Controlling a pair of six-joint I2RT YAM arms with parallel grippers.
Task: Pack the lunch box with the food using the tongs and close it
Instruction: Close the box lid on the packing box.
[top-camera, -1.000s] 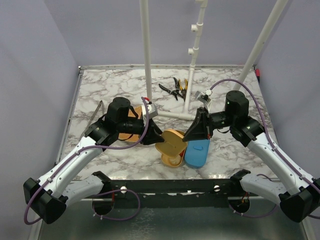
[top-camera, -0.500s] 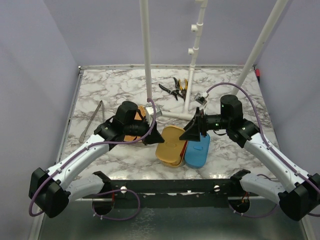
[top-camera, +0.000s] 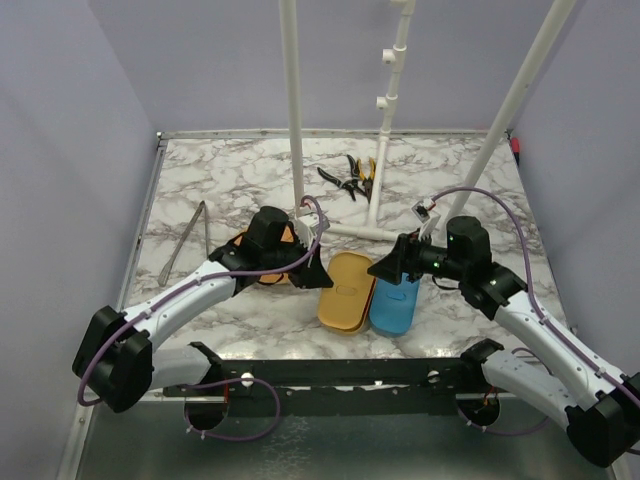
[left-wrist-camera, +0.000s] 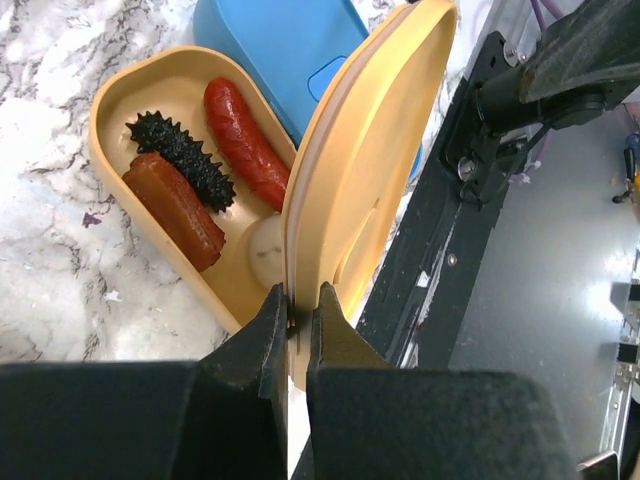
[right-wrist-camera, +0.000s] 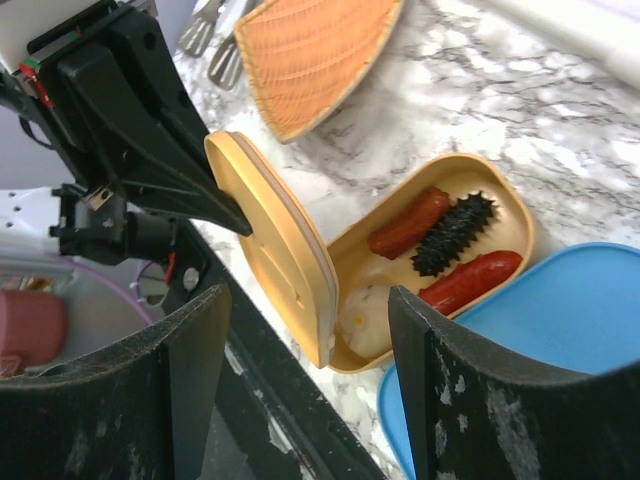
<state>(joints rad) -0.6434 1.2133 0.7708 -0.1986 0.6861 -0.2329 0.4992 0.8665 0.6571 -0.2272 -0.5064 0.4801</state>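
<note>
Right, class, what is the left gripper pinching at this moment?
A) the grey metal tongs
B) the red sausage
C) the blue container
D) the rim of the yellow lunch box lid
D: in the left wrist view the left gripper is shut on the rim of the yellow lid, which stands tilted over the filled box, while the tongs lie apart on the table.

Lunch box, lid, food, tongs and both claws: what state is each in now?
lunch box: not yet closed
lid: tilted up over the box, half open
food: four pieces inside the box
tongs: lying on the table, unheld
left claw: shut on the lid's edge
right claw: open, holding nothing
</note>
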